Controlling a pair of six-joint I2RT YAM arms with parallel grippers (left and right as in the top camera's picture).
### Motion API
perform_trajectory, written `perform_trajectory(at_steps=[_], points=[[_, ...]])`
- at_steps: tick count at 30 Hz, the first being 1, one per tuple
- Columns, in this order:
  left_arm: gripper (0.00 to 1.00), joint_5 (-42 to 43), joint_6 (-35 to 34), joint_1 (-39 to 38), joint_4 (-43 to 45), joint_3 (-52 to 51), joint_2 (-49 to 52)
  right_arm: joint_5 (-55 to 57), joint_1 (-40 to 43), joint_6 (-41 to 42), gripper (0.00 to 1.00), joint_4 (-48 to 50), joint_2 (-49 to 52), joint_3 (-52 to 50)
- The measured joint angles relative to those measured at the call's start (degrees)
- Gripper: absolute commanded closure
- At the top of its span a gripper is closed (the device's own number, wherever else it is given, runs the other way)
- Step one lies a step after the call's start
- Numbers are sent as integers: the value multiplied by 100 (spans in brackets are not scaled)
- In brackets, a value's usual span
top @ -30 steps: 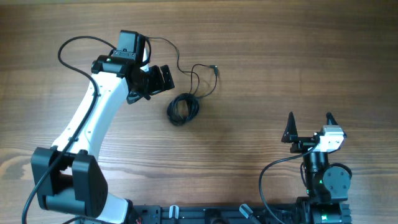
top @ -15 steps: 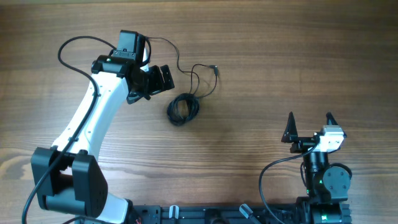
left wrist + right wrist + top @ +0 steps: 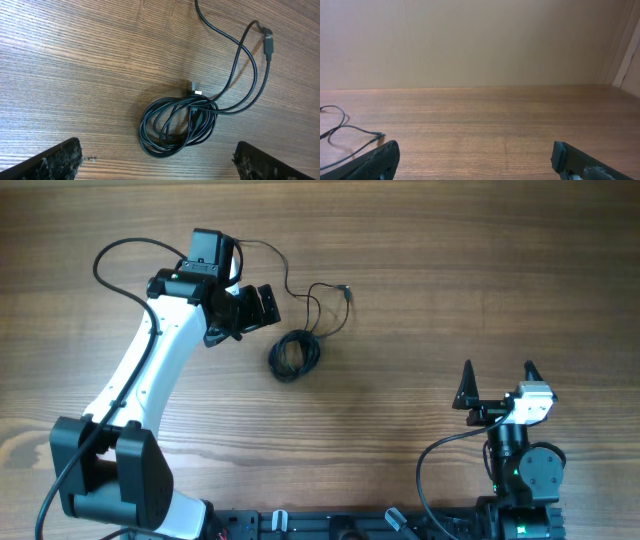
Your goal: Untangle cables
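- Left gripper [image 3: 160, 167] is released: jaws spread wide, nothing between them, poised over the table [image 3: 450, 260].
- Right gripper [image 3: 497, 370] is also spread and empty. It sits near the table's front edge, well apart from the work.
- Cables [image 3: 293, 355] lie on the bare wood just beside the left gripper, untouched by either arm.
- Most of the cord is wound into a tight coil [image 3: 177, 127] of several turns, with a small plug [image 3: 195, 89] poking out at its far rim.
- A loose strand [image 3: 240, 55] leaves that rim, crosses itself in an open loop and ends in a second plug [image 3: 268, 42].
- In the left wrist view the coil sits centred between the two fingers and just ahead of the tips. The loose loop lies farther ahead and off to the right.
- The coil is nearly round, so it offers no real long axis. The strand runs away from the gripper, slanting right.
- The left arm is much the nearer, so the first pick most likely falls to it.
- My judgement is that nothing is untangled yet. A straight reach forward and down would meet the coil's near rim.
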State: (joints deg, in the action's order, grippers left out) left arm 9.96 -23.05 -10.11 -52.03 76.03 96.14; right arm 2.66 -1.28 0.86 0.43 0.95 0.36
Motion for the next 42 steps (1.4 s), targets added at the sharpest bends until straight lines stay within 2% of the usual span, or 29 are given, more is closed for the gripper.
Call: perform_trajectory(at_steps=[35,39,41,42], points=[[0,0,0,0,0,0,0,0,0,0,0,0,0,-2],[0,0,2,0,260,-2,0,0,0,0,0,0,0,-2],[34,-2,2,0,297,-2,0,0,0,0,0,0,0,-2],[54,-4,-2,0,299,-2,2,0,0,0,0,0,0,-2]])
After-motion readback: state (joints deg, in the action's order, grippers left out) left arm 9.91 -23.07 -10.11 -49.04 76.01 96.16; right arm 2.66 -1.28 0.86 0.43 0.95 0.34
